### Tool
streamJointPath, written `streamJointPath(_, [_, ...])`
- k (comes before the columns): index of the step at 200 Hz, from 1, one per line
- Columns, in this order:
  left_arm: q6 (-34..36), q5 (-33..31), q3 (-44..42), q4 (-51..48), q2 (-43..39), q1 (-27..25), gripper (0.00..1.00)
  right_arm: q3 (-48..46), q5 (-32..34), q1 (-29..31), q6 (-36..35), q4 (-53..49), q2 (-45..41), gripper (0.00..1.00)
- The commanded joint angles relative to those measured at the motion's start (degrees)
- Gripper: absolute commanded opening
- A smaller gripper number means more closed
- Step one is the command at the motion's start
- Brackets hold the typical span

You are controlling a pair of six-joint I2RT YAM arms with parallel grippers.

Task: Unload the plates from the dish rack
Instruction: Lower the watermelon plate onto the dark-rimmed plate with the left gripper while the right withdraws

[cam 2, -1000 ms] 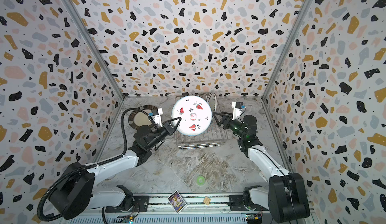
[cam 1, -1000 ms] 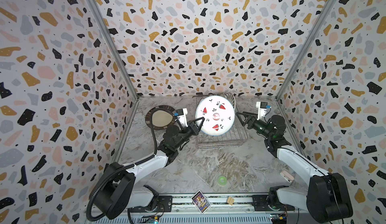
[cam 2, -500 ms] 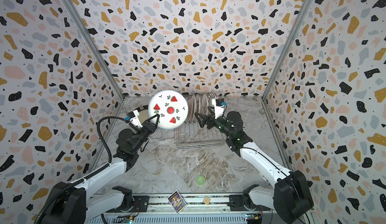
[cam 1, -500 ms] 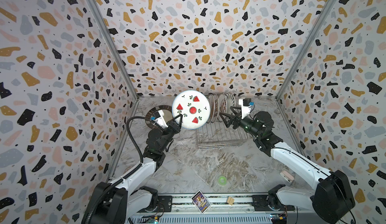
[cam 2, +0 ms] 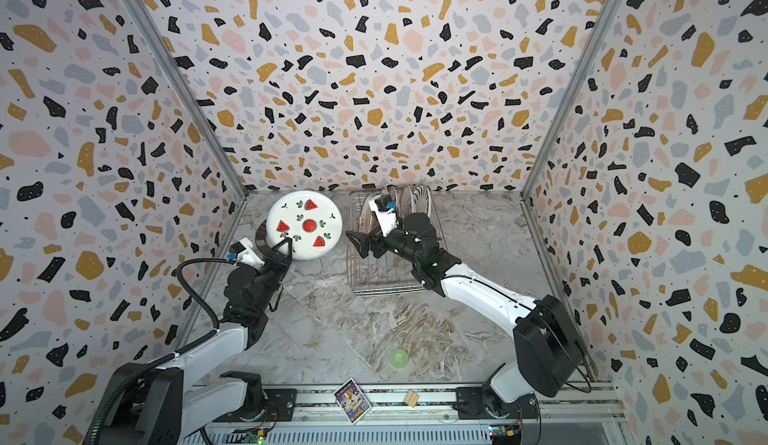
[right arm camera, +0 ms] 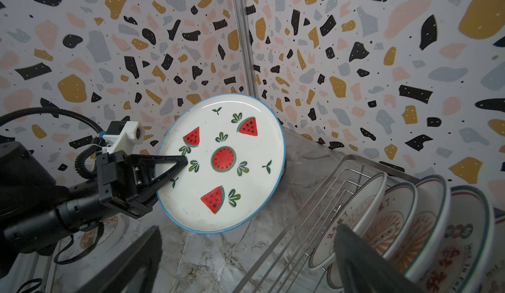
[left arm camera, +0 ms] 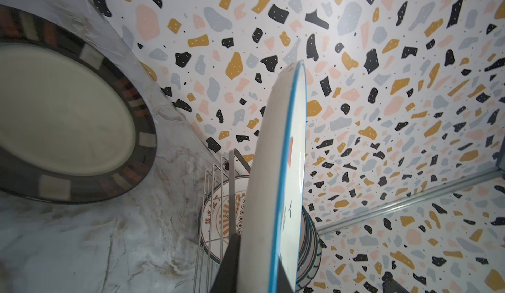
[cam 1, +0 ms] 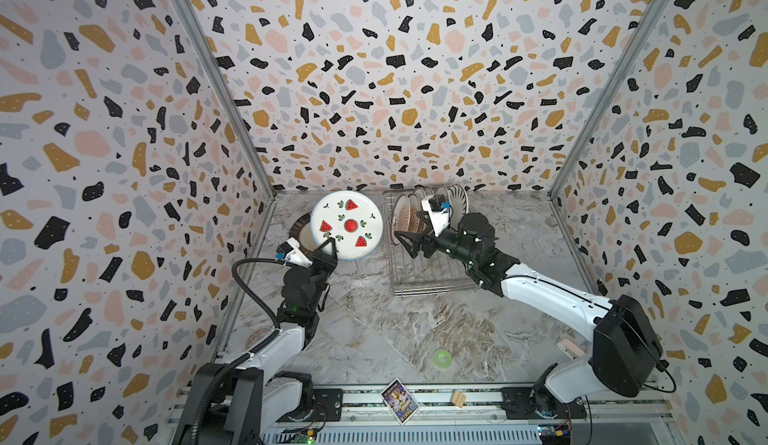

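Both top views show the left gripper (cam 1: 331,242) clamped on the rim of the watermelon plate (cam 1: 347,225), held up beside the dish rack (cam 1: 436,285); the right gripper (cam 1: 403,244) gapes above it. Left wrist: plate edge-on. Right wrist: other plates (right arm camera: 396,217) upright, probably stiff, slippery, breakable; grasp rims.

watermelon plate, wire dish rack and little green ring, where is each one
round white watermelon-patterned plate (cam 1: 351,225), in a top view, on the central watermelon print
shiny silver wire dish rack (cam 1: 428,272), in a top view, on its bare grid floor
small green ring (cam 1: 436,358), in a top view, on its band
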Motion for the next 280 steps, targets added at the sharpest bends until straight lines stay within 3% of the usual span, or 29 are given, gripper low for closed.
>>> streamJointPath(1, [-4.0, -3.8, 0.3, 12.6, -0.4, 1.1, 0.00, 4.9, 1.2, 2.3, -2.0, -2.8, 2.8, 0.99])
streamJointPath(35, [-6.2, -11.8, -0.6, 9.5, 0.5, 1.7, 0.00, 10.7, -6.9, 3.1, -0.7, -3.9, 9.6, 0.99])
streamJointPath(89, [-9.5, -18.6, 0.1, 6.8, 4.0, 2.1, 0.00, 21.8, 0.6, 6.9, -3.5, -11.5, 19.8, 0.99])
streamJointPath(112, [-9.5, -19.5, 1.2, 7.6, 6.4, 2.1, 0.00, 26.1, 3.1, 8.3, -4.6, -14.3, 23.9, 0.99])
streamJointPath(148, [-8.7, -20.3, 6.5, 0.4, 10.1, 2.1, 0.00, 30.0, 1.5, 8.5, -4.3, -14.4, 28.5, 0.99])
streamJointPath(189, [-9.4, -25.2, 9.1, -0.1, 14.6, 2.3, 0.00, 35.5, 2.4, 8.5, -4.5, -17.0, 33.4, 0.99])
streamJointPath(280, [-7.1, -25.3, 18.4, 1.8, 28.3, 3.7, 0.00, 46.2, 3.2, 8.5, -6.0, -21.2, 42.5, 0.99])
